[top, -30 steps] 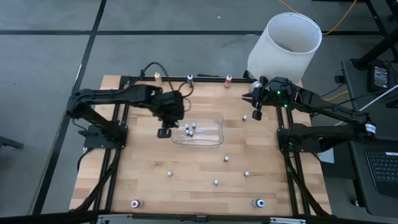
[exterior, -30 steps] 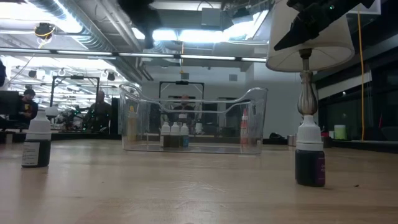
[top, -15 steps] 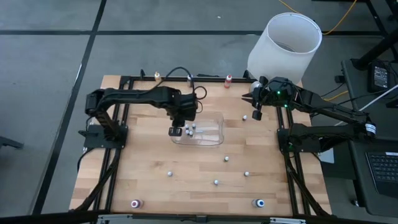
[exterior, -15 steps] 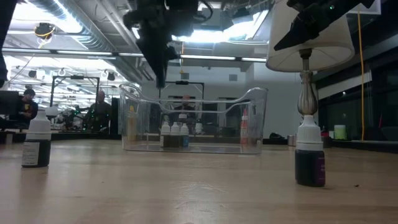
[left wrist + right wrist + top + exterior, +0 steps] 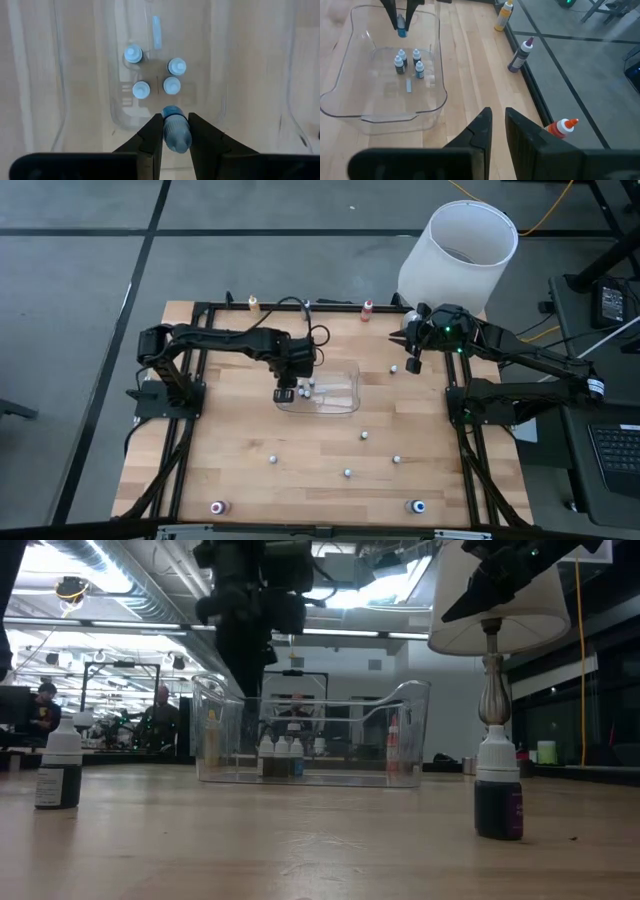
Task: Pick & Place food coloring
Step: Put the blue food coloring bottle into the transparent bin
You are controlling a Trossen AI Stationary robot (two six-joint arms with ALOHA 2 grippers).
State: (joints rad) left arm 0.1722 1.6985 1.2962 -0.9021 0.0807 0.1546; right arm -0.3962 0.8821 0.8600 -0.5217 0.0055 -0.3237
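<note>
Food coloring is seen in three places: four small bottles [image 5: 154,77] stand upright and close together on the floor of a clear plastic tub [image 5: 340,402] at the middle of the wooden table [image 5: 240,470], a fifth bottle [image 5: 175,135], blue in the left wrist view, is clamped between the fingers of the left gripper [image 5: 175,137], and others stand about on the table. That gripper is held above the tub's left end, with the gripped bottle hanging over the group of four and not touching them. In the right wrist view the same held bottle [image 5: 401,25] is shown above the tub's inside, clear of the standing ones. The right gripper [image 5: 411,360] is parked near the table's far right corner, beside a lamp with a white shade; its fingers [image 5: 481,127] are set narrowly apart and nothing is held between them. Small white-capped food coloring bottles are scattered over the table's near half.
</note>
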